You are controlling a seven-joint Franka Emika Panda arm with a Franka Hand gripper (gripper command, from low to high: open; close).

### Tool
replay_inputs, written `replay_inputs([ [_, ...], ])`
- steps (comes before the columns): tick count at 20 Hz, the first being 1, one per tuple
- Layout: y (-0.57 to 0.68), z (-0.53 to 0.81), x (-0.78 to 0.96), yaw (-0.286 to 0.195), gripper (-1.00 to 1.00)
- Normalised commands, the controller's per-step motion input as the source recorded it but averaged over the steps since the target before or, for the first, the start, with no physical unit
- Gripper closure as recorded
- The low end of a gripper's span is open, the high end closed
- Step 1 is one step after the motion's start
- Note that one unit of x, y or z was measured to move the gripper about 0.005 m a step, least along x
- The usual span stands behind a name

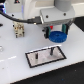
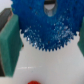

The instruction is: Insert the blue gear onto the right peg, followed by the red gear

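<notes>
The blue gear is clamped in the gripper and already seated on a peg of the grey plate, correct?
Not quite. The blue gear is clamped in the gripper, but it is not on a peg. The exterior view shows it held off the grey plate, beyond the plate's far edge, and a peg stands bare. The wrist view shows the gear between the fingers.

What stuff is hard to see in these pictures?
- Red gear: wrist view, cut off by the picture's edge; mostly hidden in the exterior view.
- Pegs on the plate: exterior view, too small and blurry to tell apart.
- Hand: exterior view, fingers too blurry; it seems to hold the blue gear.
</notes>
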Motion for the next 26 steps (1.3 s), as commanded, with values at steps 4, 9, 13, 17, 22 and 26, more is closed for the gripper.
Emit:
replay_inputs([
  [4, -0.22, 0.06, 0.55, 0.000, 1.00],
  [9, -0.20, 0.02, 0.49, 0.000, 1.00],
  [13, -0.15, 0.00, 0.35, 0.000, 1.00],
  [17, -0.15, -0.02, 0.23, 0.000, 1.00],
  [22, -0.07, 0.00, 0.15, 0.000, 1.00],
  [26, 0.00, 0.50, 0.16, 0.000, 1.00],
])
